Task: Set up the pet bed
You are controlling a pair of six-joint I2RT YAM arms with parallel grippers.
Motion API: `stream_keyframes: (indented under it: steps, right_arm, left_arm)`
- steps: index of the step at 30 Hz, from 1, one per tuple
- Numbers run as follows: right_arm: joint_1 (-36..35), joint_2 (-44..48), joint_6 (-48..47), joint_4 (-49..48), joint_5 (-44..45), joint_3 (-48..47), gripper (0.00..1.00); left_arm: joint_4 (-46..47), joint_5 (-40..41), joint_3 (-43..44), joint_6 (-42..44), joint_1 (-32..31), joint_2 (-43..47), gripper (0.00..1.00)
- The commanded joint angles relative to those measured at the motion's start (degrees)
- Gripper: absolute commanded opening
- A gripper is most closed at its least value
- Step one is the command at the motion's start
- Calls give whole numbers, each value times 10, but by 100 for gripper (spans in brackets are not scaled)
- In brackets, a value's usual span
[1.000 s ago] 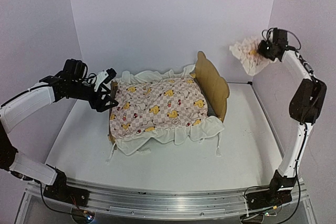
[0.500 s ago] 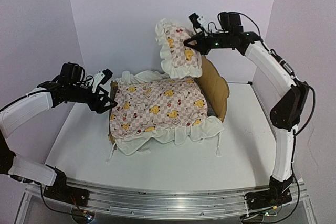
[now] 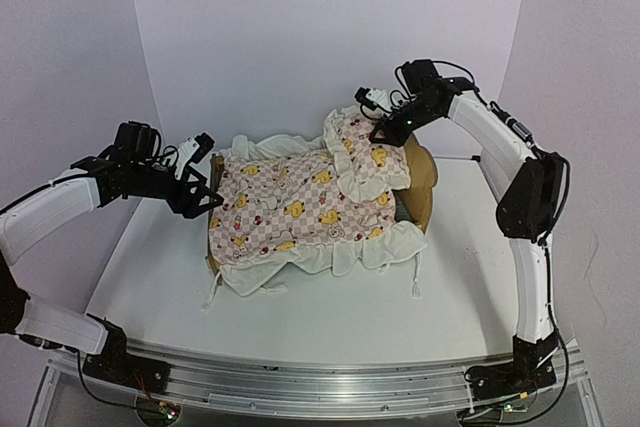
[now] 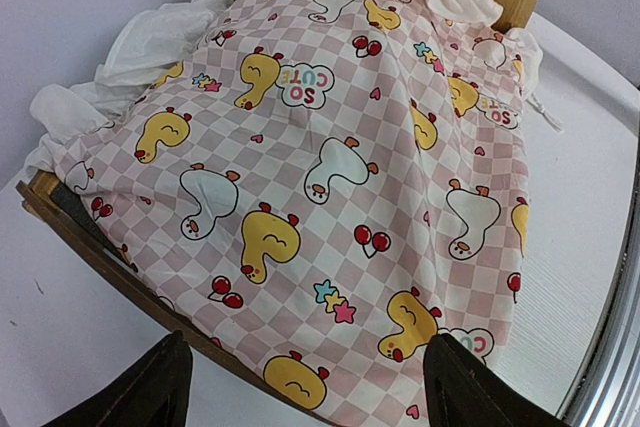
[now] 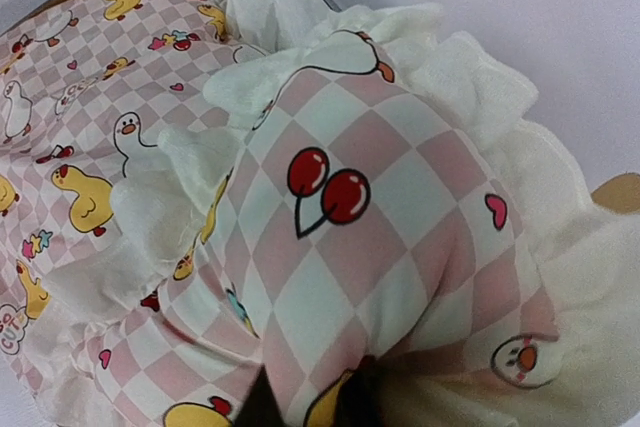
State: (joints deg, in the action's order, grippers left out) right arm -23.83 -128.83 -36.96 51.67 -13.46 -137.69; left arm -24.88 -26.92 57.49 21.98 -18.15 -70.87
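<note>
Pet bed (image 3: 418,175) foot end just beside left gripper (image 3: 207,175), jaws apart (right gripper (image 3: 380,119): grip unclear).

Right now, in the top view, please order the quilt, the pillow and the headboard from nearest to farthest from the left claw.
1. Quilt: directly beside the left claw, at the foot end.
2. Pillow: at the head end, on the quilt.
3. Headboard: behind the pillow, farthest right.
</note>
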Motion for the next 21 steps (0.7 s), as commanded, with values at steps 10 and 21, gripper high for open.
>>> stream_keyframes:
  steps: [10, 21]
  right_arm:
    - [-5, 55, 86, -72, 102, -59, 97]
    - [58, 299, 249, -242, 301, 173, 98]
  left_arm:
    - [46, 27, 2, -38, 6, 19, 84]
    - [163, 131, -36, -233, 106, 38, 90]
